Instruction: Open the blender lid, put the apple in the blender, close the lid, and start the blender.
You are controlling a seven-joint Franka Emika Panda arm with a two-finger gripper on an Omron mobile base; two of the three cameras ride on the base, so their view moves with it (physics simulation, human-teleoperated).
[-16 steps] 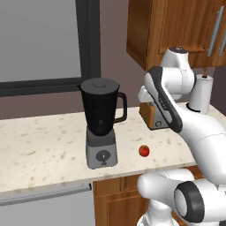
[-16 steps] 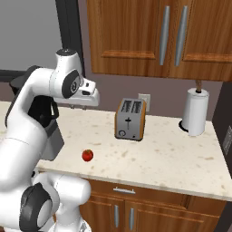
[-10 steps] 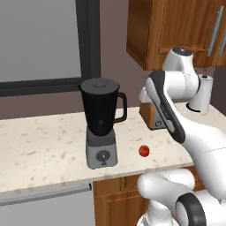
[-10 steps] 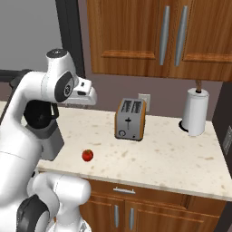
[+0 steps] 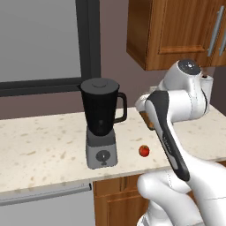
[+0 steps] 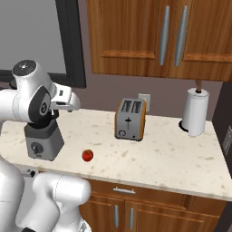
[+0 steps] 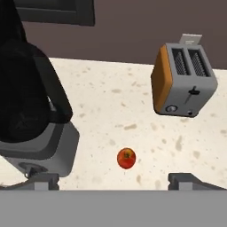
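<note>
The blender [image 5: 101, 126] stands on the counter, its dark jar on a grey base with a front dial. The blender lid [image 5: 99, 83] sits shut on the jar's rim. The apple [image 5: 144, 151] lies on the counter to the right of the base, near the front edge. My gripper [image 7: 114, 179] is open and empty, its two fingertips wide apart. It hovers above the counter, right of the jar [image 7: 22, 97], looking down at the apple [image 7: 126, 158]. In the right base view the gripper [image 6: 68, 100] hangs beside the blender [image 6: 43, 142], above the apple [image 6: 88, 155].
An orange-sided toaster [image 6: 130, 118] stands mid-counter, with a paper towel roll [image 6: 195, 111] at the far right. Wooden wall cabinets [image 6: 158, 36] hang above. A dark window frame [image 5: 88, 39] rises behind the blender. The counter's front edge [image 5: 53, 185] runs close to the apple.
The arm has swung left toward the blender, bringing the hand closer to the jar and a little lower. Blender, apple and toaster have not moved.
</note>
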